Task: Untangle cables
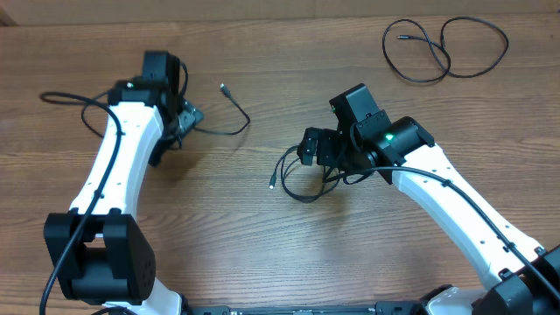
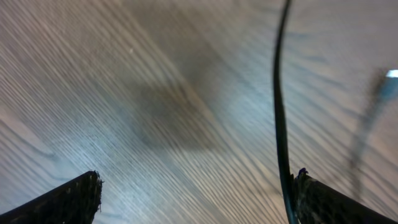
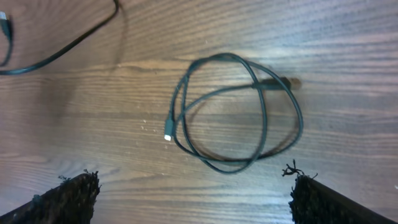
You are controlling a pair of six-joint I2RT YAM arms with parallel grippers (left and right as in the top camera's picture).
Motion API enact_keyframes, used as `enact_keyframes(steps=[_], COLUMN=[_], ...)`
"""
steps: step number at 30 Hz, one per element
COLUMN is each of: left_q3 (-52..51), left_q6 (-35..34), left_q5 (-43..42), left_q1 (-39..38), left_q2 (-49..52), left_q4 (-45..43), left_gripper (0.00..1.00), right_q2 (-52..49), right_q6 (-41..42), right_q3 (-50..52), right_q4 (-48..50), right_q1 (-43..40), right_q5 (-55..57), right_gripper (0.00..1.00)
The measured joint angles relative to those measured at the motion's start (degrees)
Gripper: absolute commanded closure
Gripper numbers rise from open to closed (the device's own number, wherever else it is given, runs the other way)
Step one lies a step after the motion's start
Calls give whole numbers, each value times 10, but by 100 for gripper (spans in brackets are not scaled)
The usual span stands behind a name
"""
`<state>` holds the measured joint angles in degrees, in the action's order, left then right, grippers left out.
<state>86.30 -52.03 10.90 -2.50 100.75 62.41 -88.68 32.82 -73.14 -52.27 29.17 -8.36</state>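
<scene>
Three thin black cables lie apart on the wooden table (image 1: 262,262). One, the looped cable (image 1: 448,61), sits in the upper right of the overhead frame, spread in two wide, open loops that cross each other, well away from both arms.

A second, the coiled cable (image 3: 230,56), lies near the middle of the overhead frame, wound into a small, roughly round bundle of a few overlapping turns. Its light-tipped plug (image 3: 168,134) points down at the bundle's left edge. The right gripper (image 3: 193,176) hovers over it with its jaws spread wide and nothing between them; the coil lies flat on the wood, apart from both fingers.

The third, the loose cable (image 1: 219,132), runs in the upper left-centre of the overhead frame as a single slack curve from the left gripper (image 2: 198,177) out to a small silvery end (image 1: 223,87). The left wrist view shows that gripper's jaws standing far apart, gripping nothing. The cord passes right along the inner edge of the finger at lower right; whether it touches that finger I cannot tell.
</scene>
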Motion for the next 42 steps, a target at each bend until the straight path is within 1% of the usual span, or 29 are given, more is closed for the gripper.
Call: enact_keyframes(steps=[5, 8, 12, 15, 22, 27, 29, 30, 32, 34, 35, 40, 42], left_q3=[132, 215, 280, 302, 295, 257, 232, 219, 195, 175, 169, 139, 131], left_q6=[35, 62, 83, 101, 119, 130, 148, 160, 180, 195, 198, 210, 212], left_q5=[-26, -50, -64, -69, -84, -106, -119, -128, -145, -157, -161, -173, -176], left_q1=[0, 0, 0, 0, 0, -1, -4, -6, -12, -19, -22, -45, -53], left_q2=[0, -1, -5, -15, -20, -20, -20, -20, -20, -19, -19, -19, -19], left_q4=[72, 101, 120, 131, 209, 228, 223, 218, 212, 207, 206, 184, 177], left_gripper=[0, 0, 0, 0, 0, 0, 0, 0, 0, 1, 1, 0, 0], right_q2=[0, -3, -19, -38, -87, -127, -142, -149, -160, -165, -167, -167, -167], right_q6=[0, 0, 0, 0, 3, 17, 21, 22, 24, 31, 28, 32, 33], right_q3=[0, 0, 0, 0, 0, 0, 0, 0, 1, 1, 1, 2, 2], right_q4=[7, 11, 19, 23, 46, 61, 65, 67, 70, 73, 76, 97, 104], right_q1=[0, 0, 0, 0, 0, 0, 0, 1, 2, 4, 6, 20, 26], right_q5=[10, 13, 13, 13, -2, -26, -37, -42, -49, -54, -54, -58, -57], right_gripper=[0, 0, 0, 0, 0, 0, 6, 11, 29, 39, 40, 39, 35])
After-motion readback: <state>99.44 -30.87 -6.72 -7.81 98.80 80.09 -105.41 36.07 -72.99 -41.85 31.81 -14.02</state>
